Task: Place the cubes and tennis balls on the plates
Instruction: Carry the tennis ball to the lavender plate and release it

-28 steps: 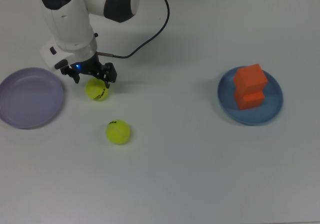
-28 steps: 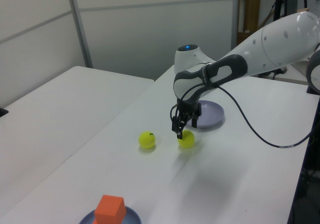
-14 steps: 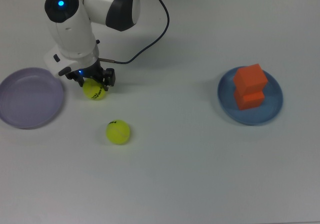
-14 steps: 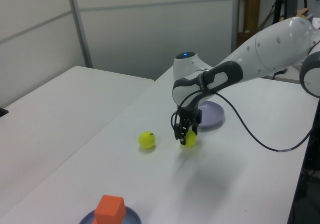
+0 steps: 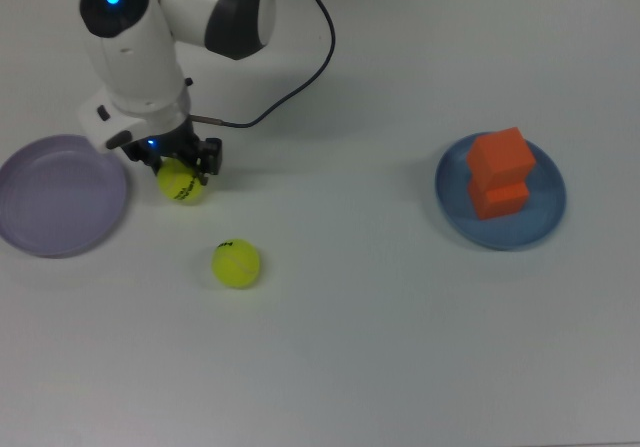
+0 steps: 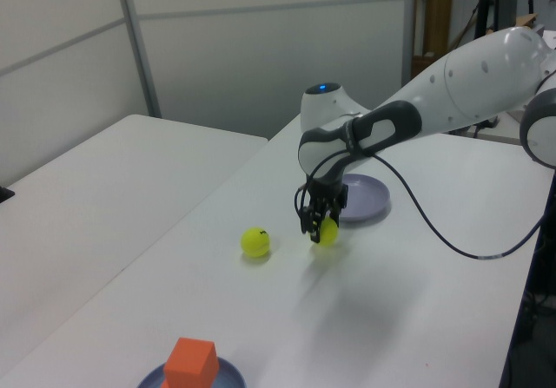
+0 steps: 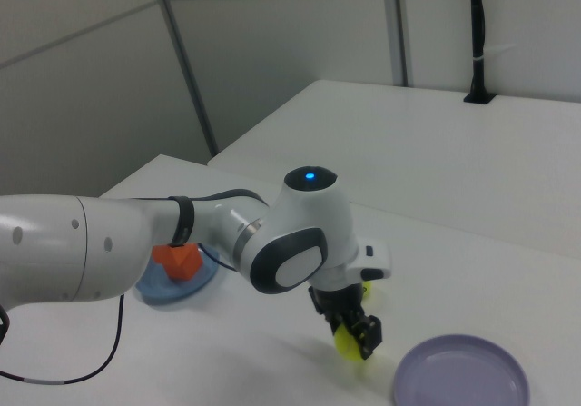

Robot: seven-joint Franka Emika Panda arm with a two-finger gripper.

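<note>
Two orange cubes, matte, stacked one on the other: upper cube [image 5: 499,153] set askew on lower cube [image 5: 497,197]. Both sit on the blue plate [image 5: 545,219], near the top view's right.

Lavender plate [image 5: 55,195], round, shallow, rimmed, flat on the counter [image 5: 380,307] at the top view's left edge; nothing on it.

Held ball [image 5: 179,182]: fuzzy yellow-green, gripped between the black fingers [image 5: 207,156], just beside the lavender plate's rim but not over it. In the left view it appears raised slightly off the counter.

Loose ball [image 5: 236,263]: same colour, small black marking on top, resting on the counter, near the held ball, towards the top view's bottom.
</note>
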